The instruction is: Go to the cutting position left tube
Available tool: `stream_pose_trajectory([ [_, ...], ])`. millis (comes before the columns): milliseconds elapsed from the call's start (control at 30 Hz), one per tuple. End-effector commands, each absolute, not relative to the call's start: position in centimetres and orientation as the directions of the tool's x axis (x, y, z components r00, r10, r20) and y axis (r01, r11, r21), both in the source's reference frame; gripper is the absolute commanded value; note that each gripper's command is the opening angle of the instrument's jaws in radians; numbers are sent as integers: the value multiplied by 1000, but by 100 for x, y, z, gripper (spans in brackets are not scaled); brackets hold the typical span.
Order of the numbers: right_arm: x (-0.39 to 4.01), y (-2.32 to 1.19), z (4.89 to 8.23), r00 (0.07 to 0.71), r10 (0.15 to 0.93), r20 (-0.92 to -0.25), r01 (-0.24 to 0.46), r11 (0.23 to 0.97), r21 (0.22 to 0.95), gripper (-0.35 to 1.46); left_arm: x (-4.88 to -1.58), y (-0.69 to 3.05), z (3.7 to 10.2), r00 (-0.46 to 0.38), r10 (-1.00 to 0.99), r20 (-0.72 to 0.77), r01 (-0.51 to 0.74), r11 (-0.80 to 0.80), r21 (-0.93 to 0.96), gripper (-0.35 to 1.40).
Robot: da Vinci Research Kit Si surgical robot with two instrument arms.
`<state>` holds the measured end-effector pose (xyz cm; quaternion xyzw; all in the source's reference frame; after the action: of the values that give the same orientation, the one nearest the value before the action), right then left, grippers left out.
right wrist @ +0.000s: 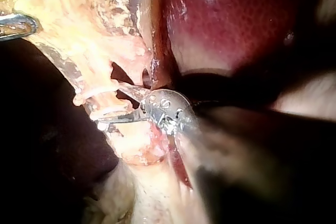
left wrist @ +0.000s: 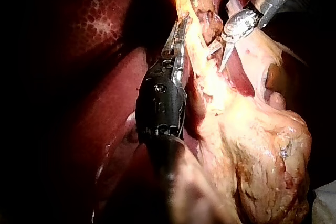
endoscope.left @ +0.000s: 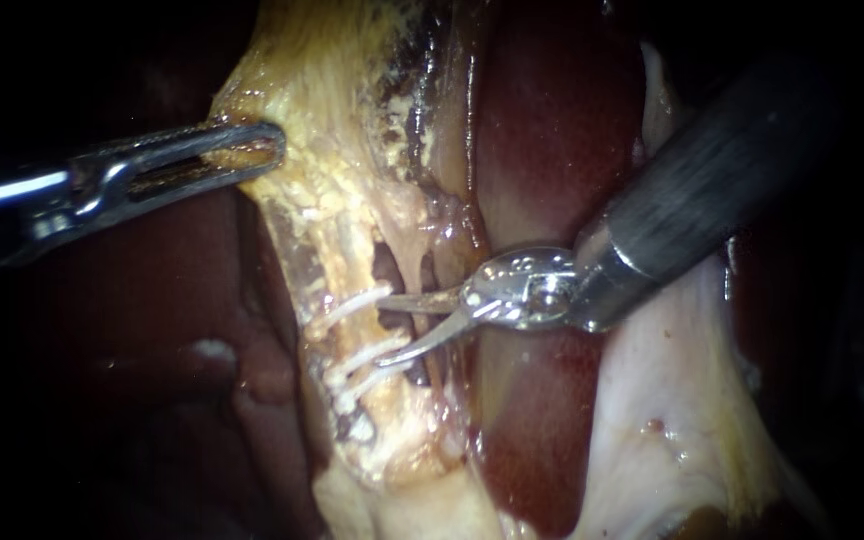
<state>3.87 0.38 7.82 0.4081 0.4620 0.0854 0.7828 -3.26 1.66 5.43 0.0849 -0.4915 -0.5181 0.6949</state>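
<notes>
Closest to the lens is the dark shaft of my right instrument [endoscope.left: 380, 330]. It comes in from the upper right and ends in two curved blades that stand apart with nothing gripped between them. Their tips reach the right edge of the left tube [endoscope.left: 337, 335], the pale, glassy strand that runs down the middle of the endoscope view and is crossed by three white clips [endoscope.left: 352, 303]. The upper blade lies close along the top clip and the lower blade along the next one down, so the open mouth faces the bare stretch between them. My left instrument [endoscope.left: 270, 148] has its jaws closed on the yellow tissue [endoscope.left: 322, 120] higher up, which seems to hold the strand stretched, with dark red liver [endoscope.left: 542, 150] to either side. By my judgement the line is good but the reach is short. The blades should slide further across until the whole width of the tube lies inside them, centred between the clips and touching neither. Both tips should show clear on the far side, so no tissue behind is caught. The pull from the left instrument should be held steady, since slack would let the tube roll off the blades.
</notes>
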Motion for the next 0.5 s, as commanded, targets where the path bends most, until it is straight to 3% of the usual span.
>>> stream_pose_trajectory([
  [33,388,37,782,556,515,-652,251,644,723,131,-326,167,543,-20,-804,595,636,449,627,-35],
  [500,403,32,769,503,540,-675,385,559,735,126,-326,167,543,-20,-803,595,637,449,627,-35],
])
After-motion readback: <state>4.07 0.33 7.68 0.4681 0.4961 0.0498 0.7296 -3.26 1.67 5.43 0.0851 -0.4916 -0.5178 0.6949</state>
